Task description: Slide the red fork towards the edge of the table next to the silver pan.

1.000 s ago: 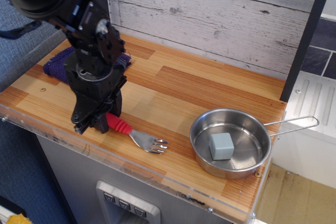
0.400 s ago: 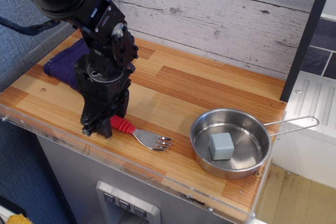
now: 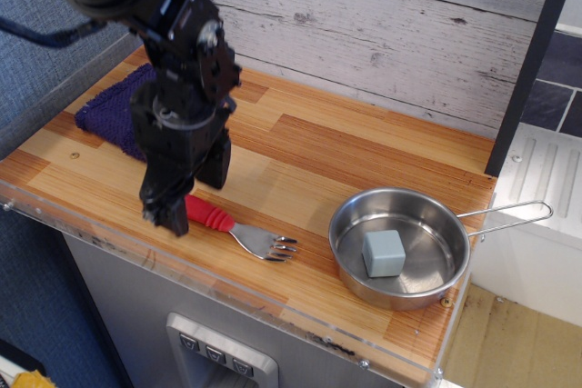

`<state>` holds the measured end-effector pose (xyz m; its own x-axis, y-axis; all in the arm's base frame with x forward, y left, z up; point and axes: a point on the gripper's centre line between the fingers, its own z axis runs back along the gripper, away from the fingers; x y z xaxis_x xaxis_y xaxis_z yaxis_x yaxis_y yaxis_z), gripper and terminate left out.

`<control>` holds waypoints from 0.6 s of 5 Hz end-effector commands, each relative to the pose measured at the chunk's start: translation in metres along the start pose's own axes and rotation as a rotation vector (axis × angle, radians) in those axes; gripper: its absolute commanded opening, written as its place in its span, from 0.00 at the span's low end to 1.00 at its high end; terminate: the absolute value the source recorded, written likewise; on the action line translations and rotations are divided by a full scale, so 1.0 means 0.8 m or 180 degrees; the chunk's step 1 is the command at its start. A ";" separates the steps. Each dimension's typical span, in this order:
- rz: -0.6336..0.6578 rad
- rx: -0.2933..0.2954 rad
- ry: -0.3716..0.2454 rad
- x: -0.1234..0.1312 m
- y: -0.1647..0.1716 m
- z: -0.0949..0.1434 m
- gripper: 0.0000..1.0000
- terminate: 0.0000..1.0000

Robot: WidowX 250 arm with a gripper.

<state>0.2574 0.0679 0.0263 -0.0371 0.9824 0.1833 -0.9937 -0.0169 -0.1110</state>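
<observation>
Here, one red fork, one silver pan; jaws state unclear.

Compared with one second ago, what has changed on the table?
The fork slid slightly right, toward the pan. The gripper went with it and has now lifted somewhat; whether it has let go is unclear. The pan, the block inside it and the purple cloth stayed put.
</observation>
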 end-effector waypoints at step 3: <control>-0.0102 -0.0441 0.0052 0.009 -0.047 0.089 1.00 0.00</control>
<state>0.2822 0.0624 0.0845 0.0023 0.9862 0.1656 -0.9820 0.0335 -0.1858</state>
